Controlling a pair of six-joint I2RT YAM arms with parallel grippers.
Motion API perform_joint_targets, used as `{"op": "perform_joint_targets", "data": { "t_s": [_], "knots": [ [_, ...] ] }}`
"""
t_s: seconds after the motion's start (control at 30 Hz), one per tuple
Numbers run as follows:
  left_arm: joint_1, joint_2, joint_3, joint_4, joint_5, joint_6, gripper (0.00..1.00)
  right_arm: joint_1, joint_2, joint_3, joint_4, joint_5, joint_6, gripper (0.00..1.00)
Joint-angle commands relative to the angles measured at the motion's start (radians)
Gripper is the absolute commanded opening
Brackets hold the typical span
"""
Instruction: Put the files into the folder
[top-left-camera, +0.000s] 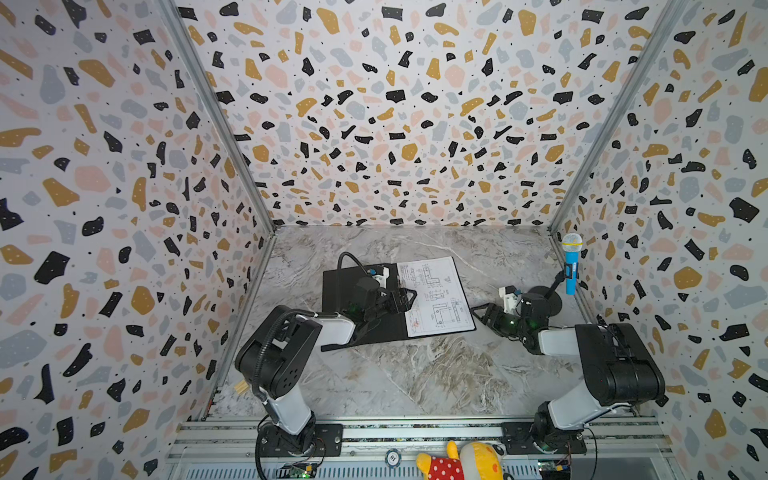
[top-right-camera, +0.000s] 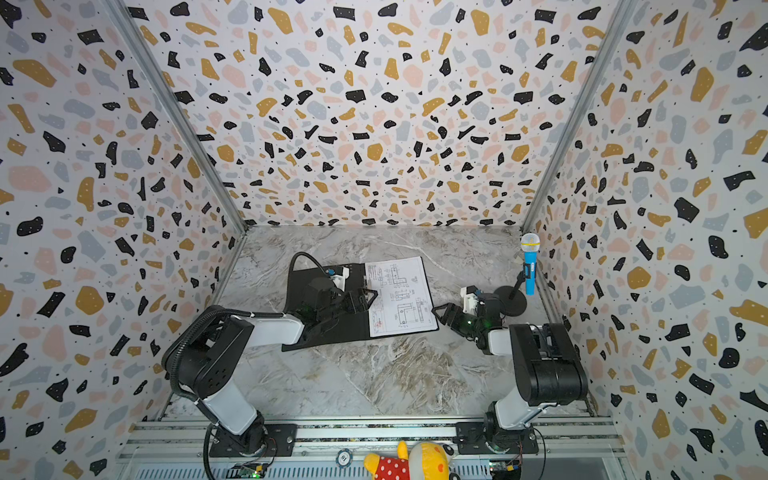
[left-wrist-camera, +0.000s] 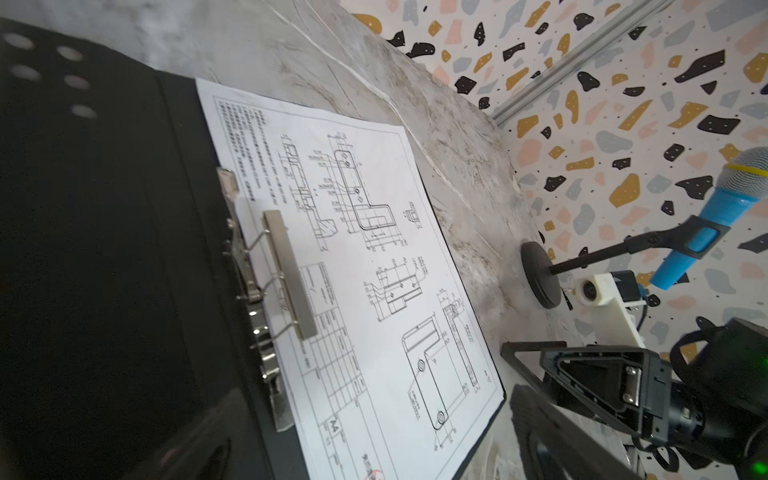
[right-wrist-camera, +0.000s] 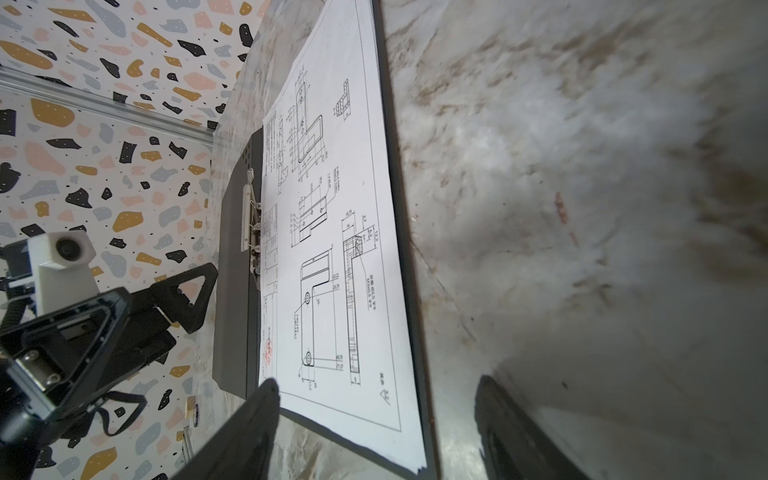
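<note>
1. Right pincer (right-wrist-camera: 378, 382): closest to the wrist lens. Its jaws stand apart and empty, low over the bench (right-wrist-camera: 582, 166), just beside the folder's near right corner.
2. Folder (top-left-camera: 345, 286): lies open and flat at mid-bench, black inside facing up.
   - It is probably thin, stiff board that hinges at the spine.
   - The free edge of the bare left cover looks like the best place to take hold.
   - The outer face cannot be seen, and in both top views the left arm covers part of the left cover.
3. Files (top-left-camera: 436, 295): stacked on the right cover, with the line-drawing sheet on top.
   - Expect the sheets to be light and limp, and liable to slide over one another.
   - Hold or press them at the margin, not the middle.
   - The lower sheets show only as fanned edges at the near corner. Their number and print cannot be made out.
4. Left pincer (top-left-camera: 406, 299): spread wide and holding nothing, above the spine.
5. Clip (left-wrist-camera: 286, 274): the metal bar lies over the top sheet's inner margin. Whether it presses down on the paper cannot be told.
</note>
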Motion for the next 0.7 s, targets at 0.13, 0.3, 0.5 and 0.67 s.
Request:
{"op": "perform_joint_targets", "data": {
  "t_s": [0.13, 0.3, 0.5, 0.67],
  "knots": [
    [0.048, 0.13, 0.152, -0.019, 0.068, 0.069, 1.0, -0.016, 0.004, 0.005, -0.05, -0.002, -0.036, 0.76],
    [0.074, 0.229, 0.254, -0.048, 0.105, 0.085, 1.0, -0.021, 0.025, 0.014, -0.044, -0.006, -0.052, 0.76],
    [0.097, 0.287, 0.303, -0.012, 0.149, 0.075, 1.0, -0.023, 0.048, 0.021, -0.034, -0.015, -0.053, 0.76],
    [0.103, 0.323, 0.328, -0.008, 0.168, 0.073, 1.0, -0.024, 0.059, 0.024, -0.031, -0.019, -0.051, 0.76]
  ]
}}
